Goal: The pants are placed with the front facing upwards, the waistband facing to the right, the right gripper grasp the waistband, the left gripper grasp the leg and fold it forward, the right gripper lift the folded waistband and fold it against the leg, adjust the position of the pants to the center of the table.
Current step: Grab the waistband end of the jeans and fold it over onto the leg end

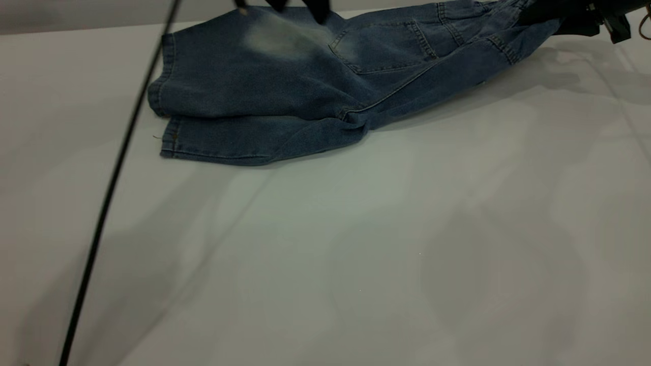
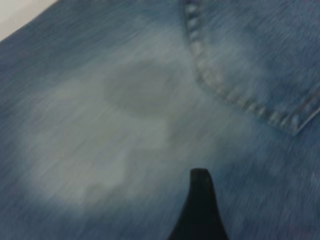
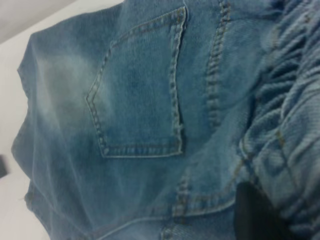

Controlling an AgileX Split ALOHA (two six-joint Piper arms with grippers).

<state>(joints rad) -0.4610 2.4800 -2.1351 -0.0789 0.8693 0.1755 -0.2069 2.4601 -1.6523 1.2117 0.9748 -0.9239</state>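
The blue denim pants [image 1: 285, 86] lie at the far side of the white table [image 1: 356, 244], folded lengthwise, leg hems to the left. Their right end rises off the table toward my right gripper [image 1: 539, 14]. In the right wrist view the ruffled waistband [image 3: 295, 100] bunches over one black finger [image 3: 252, 215], which is shut on it. My left gripper [image 1: 300, 7] hovers over the upper leg's pale faded patch [image 2: 95, 140]. Its fingers stand apart and hold nothing. Only one fingertip [image 2: 200, 200] shows in the left wrist view.
A thin black cable [image 1: 109, 193] runs diagonally through the left foreground. The table's far edge [image 1: 76, 28] passes just behind the pants. Wide bare table surface stretches in front of them.
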